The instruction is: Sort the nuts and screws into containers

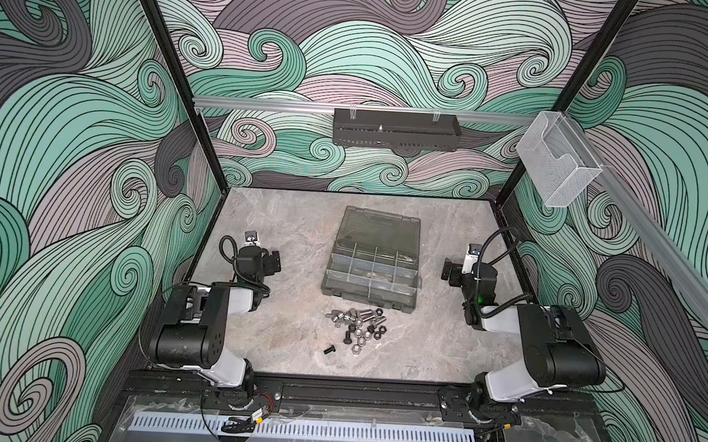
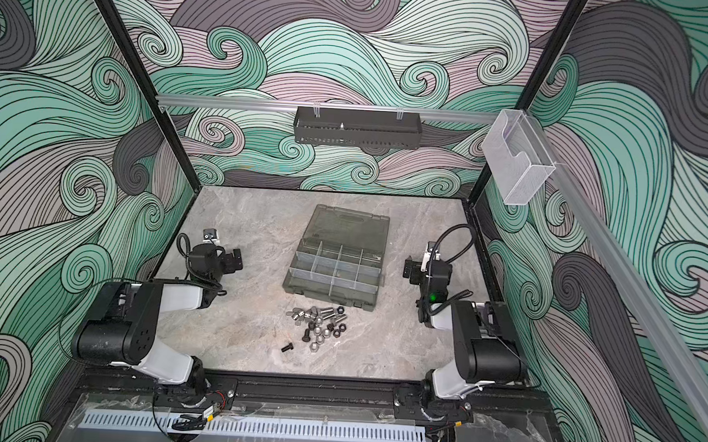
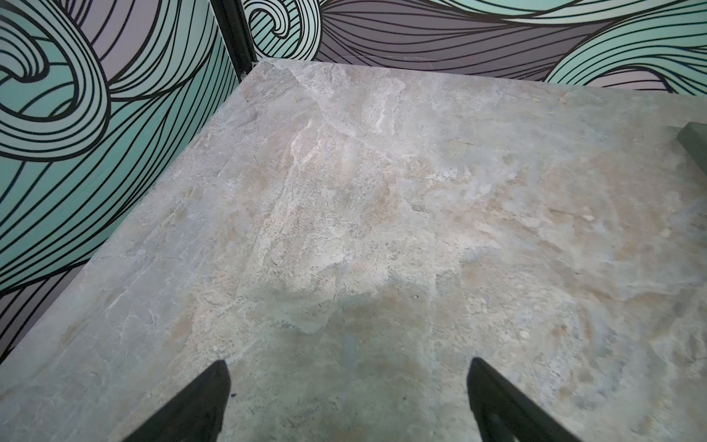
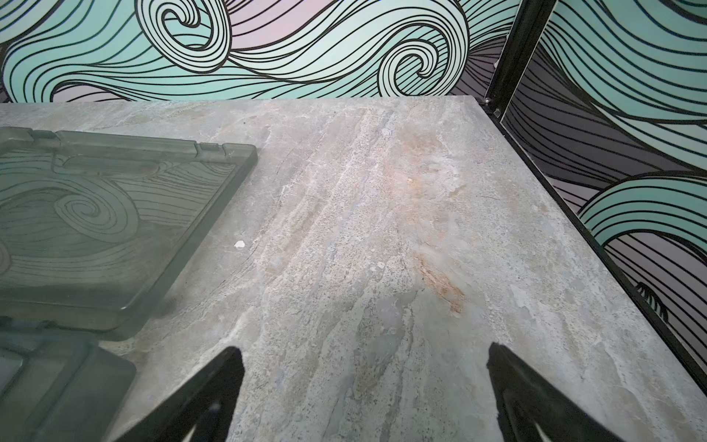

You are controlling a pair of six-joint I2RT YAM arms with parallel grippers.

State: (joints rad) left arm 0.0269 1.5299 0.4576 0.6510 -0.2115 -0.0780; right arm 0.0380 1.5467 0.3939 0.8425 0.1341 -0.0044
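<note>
A mixed pile of silver and black screws (image 1: 365, 314) and nuts (image 1: 361, 336) lies on the table in front of the grey organizer case, also seen in a top view (image 2: 318, 322). One black screw (image 1: 329, 349) lies apart, nearer the front. The containers (image 1: 372, 268) are the case's divided compartments; the lid (image 1: 379, 227) lies open flat behind them. My left gripper (image 1: 273, 261) (image 3: 348, 367) hovers open over bare table left of the case. My right gripper (image 1: 449, 272) (image 4: 365, 350) is open right of the case, beside the lid (image 4: 114, 214).
A black perforated tray (image 1: 396, 128) hangs on the back rail, and a silver-white wire-mesh holder (image 1: 557, 162) on the right rail. Patterned walls close in the table on three sides. A white slotted duct (image 1: 304, 429) runs along the front.
</note>
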